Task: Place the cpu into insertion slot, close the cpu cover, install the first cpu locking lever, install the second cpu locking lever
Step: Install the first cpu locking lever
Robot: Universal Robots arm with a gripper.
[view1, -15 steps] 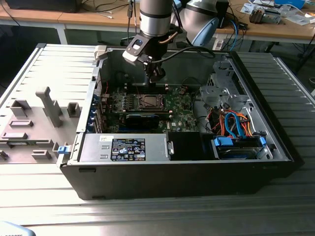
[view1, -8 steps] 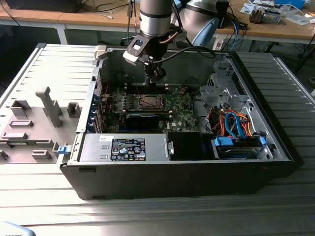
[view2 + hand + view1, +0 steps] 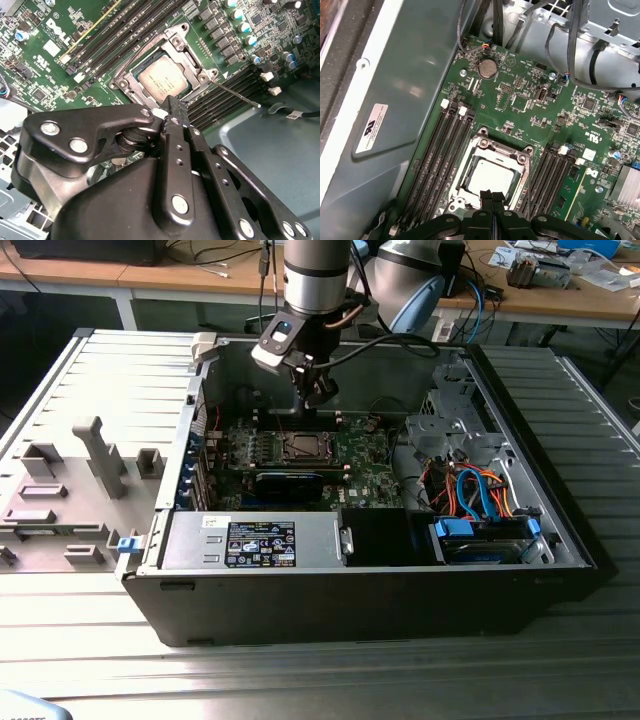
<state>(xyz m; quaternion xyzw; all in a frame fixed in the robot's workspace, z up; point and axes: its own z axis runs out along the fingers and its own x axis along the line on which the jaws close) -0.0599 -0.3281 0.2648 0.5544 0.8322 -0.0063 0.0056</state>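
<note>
The gripper is fully closed, with nothing gripped. The cpu is seated in its socket just beyond the fingertips, framed by the lowered cpu cover. Lever installation is judged to be in hand; fingertip contact with the free locking lever is required.

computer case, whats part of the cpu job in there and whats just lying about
Job:
cpu, in its socket
cpu cover, lying over it
lever rod
gripper, shut, close above the socket

Lying about:
memory slots
coin battery
drive cables
</note>
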